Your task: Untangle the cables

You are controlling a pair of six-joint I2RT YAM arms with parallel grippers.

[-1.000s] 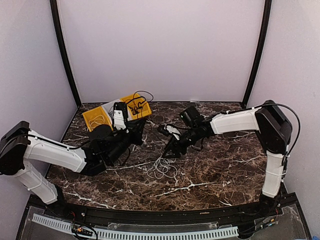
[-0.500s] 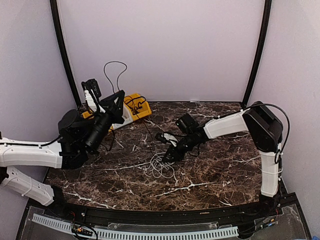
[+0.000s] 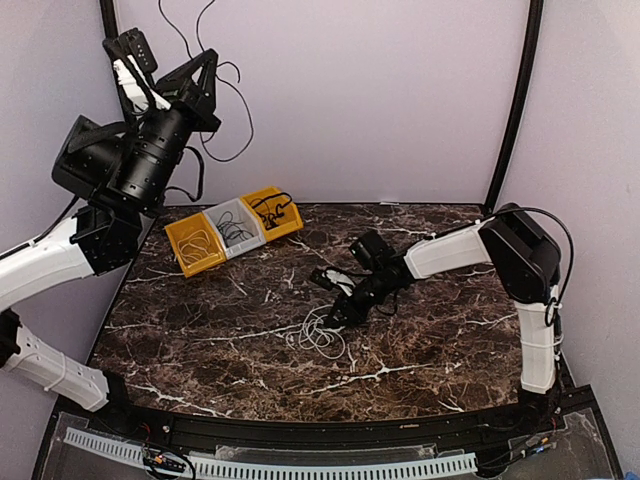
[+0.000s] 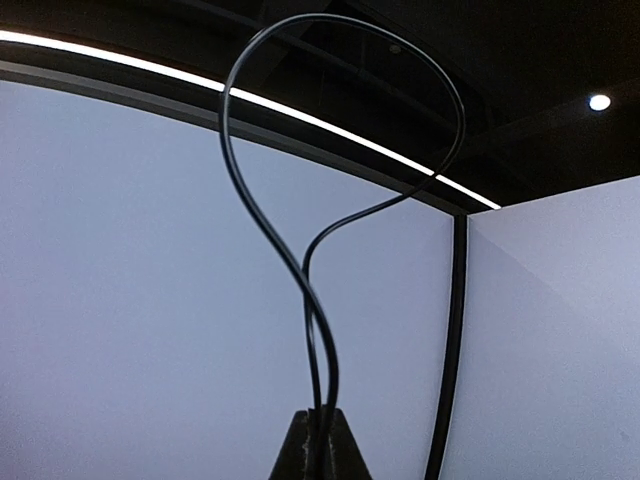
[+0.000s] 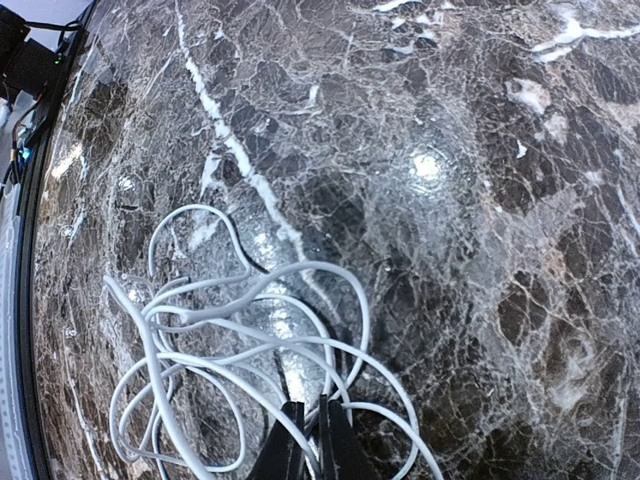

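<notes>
We hold black cable (image 4: 320, 370) high w/ left gripper (image 4: 320, 445) clamped on it, to pull it clear; right gripper (image 5: 305, 440) pinches white cable (image 3: 318, 335) as anchor.

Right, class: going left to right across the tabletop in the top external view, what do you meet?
The yellow-and-grey tray → white cable tangle → right arm's black elbow joint. The right gripper overlaps the tangle, so it is left out.
</notes>
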